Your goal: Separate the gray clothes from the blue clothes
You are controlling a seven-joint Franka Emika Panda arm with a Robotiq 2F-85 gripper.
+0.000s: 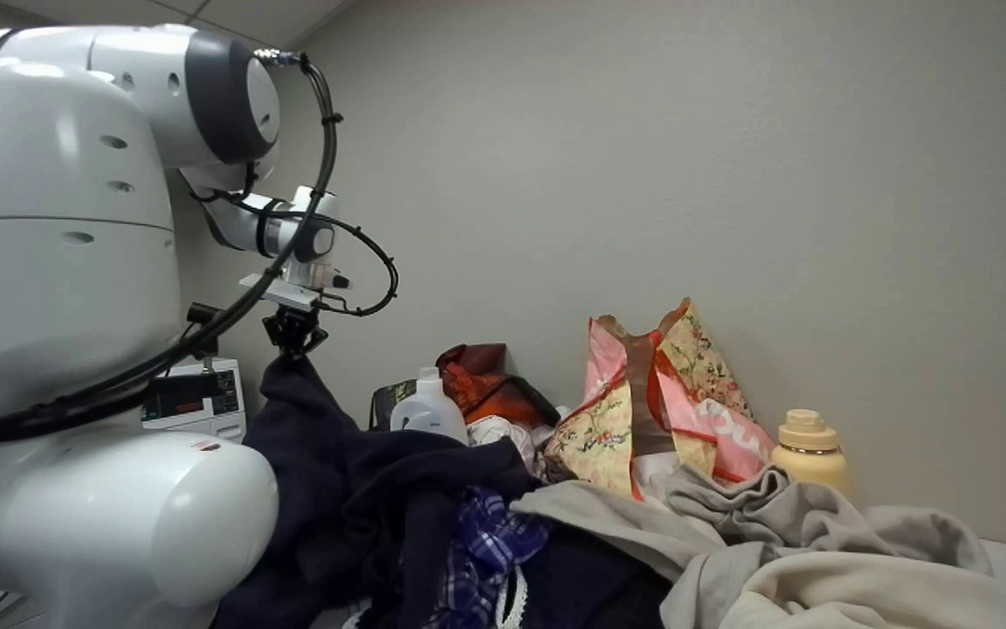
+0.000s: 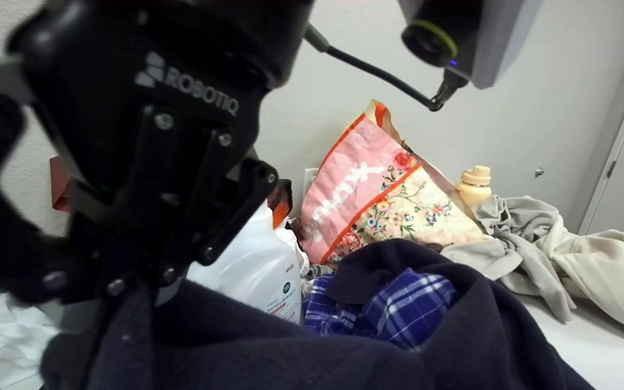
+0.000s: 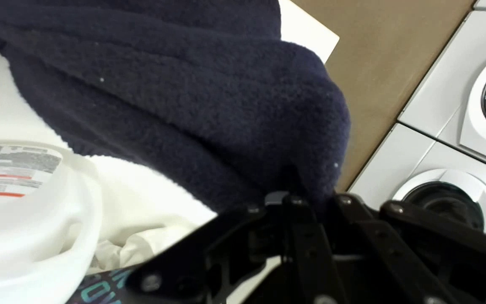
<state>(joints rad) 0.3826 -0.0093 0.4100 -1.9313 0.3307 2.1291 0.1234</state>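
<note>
Navy garment point(image 1: 354, 494) hangs from the gripper point(image 1: 292, 353), gray clothes point(image 1: 817, 542) heaped to the right

The gripper's fingers are pressed together on a pinch of the navy garment, whose upper end rises to a narrow peak there. Below it the cloth falls in long, heavy folds and spreads to the right, its lower part lying rumpled. It is plain and nearly black in the creases; in the wrist view its surface looks thick, soft and napped, with a few pale specks.

The plaid shirt point(image 1: 487, 535), strong blue-violet crossed by white lines, lies crumpled among the dark folds. In both exterior views the gray clothes are to its right: thick, rumpled, with rolled folds, gray-beige on the left and a creamier tone on the right, on a white table point(image 2: 610, 357). Whether their left flap touches the navy garment cannot be told.

On the far side of the gray clothes stands a yellow bottle point(image 1: 809, 454), with a pink-and-floral bag point(image 1: 603, 441) to its left. A white detergent jug point(image 1: 427, 418) stands beyond the navy garment, farther left, its printed label showing in the wrist view.
</note>
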